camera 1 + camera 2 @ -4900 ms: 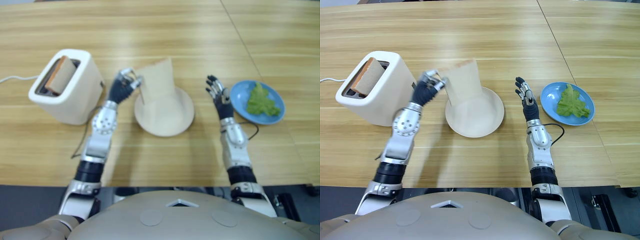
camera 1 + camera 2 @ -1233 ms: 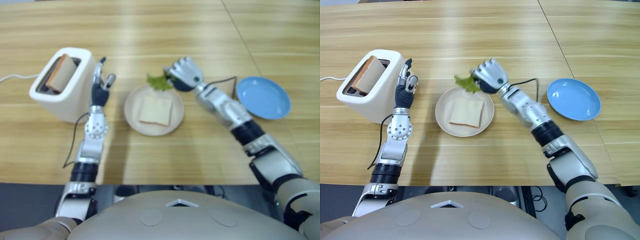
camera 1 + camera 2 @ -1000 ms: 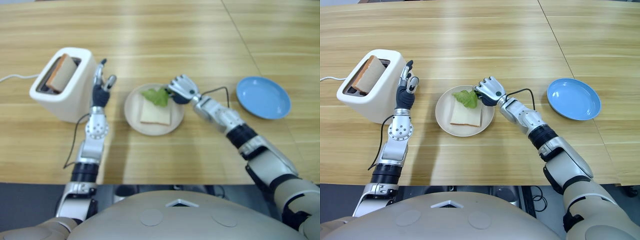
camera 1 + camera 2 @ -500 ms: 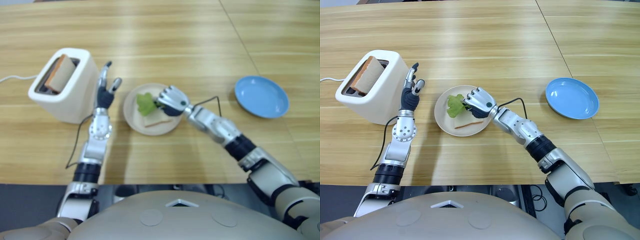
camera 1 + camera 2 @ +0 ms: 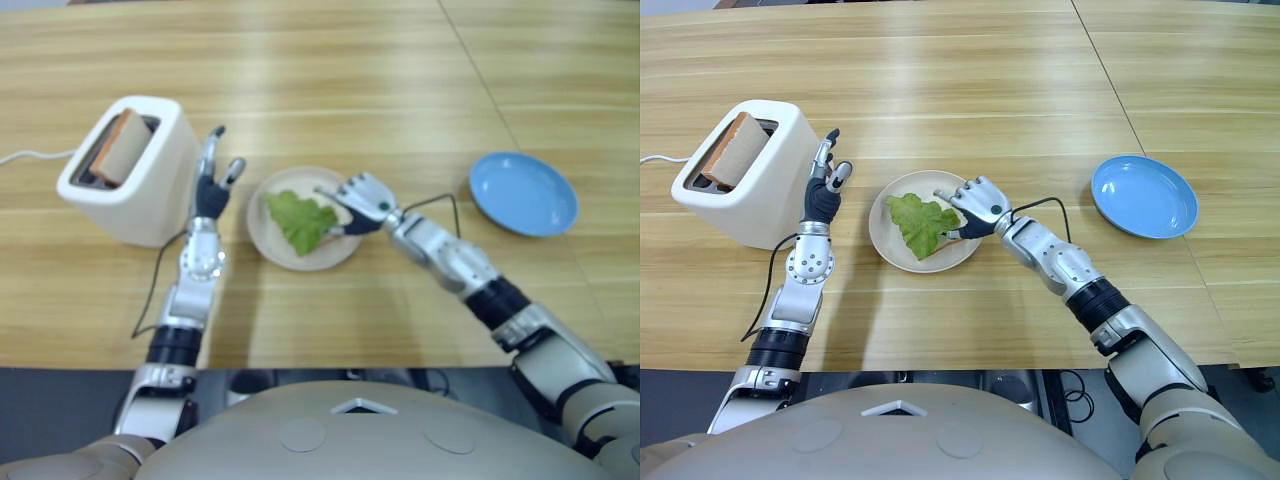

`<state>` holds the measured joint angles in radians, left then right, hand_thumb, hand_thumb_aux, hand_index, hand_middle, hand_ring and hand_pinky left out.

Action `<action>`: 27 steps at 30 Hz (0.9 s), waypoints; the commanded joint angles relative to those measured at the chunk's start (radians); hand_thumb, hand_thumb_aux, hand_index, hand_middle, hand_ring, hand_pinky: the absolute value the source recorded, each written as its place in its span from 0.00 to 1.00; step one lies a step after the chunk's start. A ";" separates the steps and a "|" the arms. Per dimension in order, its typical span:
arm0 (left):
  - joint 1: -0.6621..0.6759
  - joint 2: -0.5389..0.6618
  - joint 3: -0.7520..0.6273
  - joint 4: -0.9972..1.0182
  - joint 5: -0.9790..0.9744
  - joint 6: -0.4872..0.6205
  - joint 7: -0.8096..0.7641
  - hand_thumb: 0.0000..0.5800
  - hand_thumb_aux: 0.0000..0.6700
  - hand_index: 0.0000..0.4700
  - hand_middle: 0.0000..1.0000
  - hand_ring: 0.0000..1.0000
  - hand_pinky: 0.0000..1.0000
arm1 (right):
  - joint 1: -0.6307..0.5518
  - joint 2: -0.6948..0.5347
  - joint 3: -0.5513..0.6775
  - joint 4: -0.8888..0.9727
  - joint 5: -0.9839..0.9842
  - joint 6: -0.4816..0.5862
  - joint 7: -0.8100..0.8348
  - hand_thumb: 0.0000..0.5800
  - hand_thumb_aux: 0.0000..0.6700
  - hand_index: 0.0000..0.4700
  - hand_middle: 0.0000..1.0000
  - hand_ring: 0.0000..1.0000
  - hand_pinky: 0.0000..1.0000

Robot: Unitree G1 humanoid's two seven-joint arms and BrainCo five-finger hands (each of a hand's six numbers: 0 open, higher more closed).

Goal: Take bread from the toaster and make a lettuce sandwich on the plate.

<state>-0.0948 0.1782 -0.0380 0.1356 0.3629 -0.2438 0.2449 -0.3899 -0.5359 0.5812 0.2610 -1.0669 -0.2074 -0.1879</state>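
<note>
Left eye view: the lettuce leaf [image 5: 300,220] lies flat on the cream plate [image 5: 265,241], long axis far-left to near-right, the right hand [image 5: 365,200] loosely spread and empty at the leaf's right edge. Right eye view: the left hand [image 5: 822,200] stands upright, fingers spread, beside the toaster [image 5: 770,200].

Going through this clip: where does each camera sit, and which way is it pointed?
Left eye view: on the robot's head, facing forward and down at the table; both arms show from the bottom edge, left robot hand beside the toaster, right robot hand at the plate.
Right eye view: same head, set slightly to the right, same downward aim; the same arms and hands show.
Shared: toaster, plate with lettuce, blue plate.
</note>
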 commanded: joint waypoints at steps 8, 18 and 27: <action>0.026 0.017 -0.002 -0.029 0.039 0.013 0.004 0.00 0.00 0.00 0.00 0.00 0.00 | 0.053 -0.131 -0.169 -0.130 0.053 0.056 0.065 0.00 0.00 0.00 0.00 0.00 0.00; 0.106 0.167 0.159 -0.624 0.345 0.140 -0.071 0.00 0.00 0.00 0.00 0.00 0.00 | 0.262 -0.164 -0.539 -0.384 0.447 0.039 0.128 0.00 0.00 0.00 0.00 0.00 0.00; 0.121 0.451 0.320 -0.420 0.527 0.423 -0.289 0.00 0.00 0.00 0.00 0.00 0.00 | 0.352 -0.077 -0.604 -0.330 0.589 -0.014 0.136 0.00 0.00 0.00 0.00 0.00 0.00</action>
<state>0.0157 0.6137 0.2899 -0.3403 0.8534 0.1454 -0.0164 -0.0405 -0.6182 -0.0073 -0.0839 -0.4964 -0.2133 -0.0630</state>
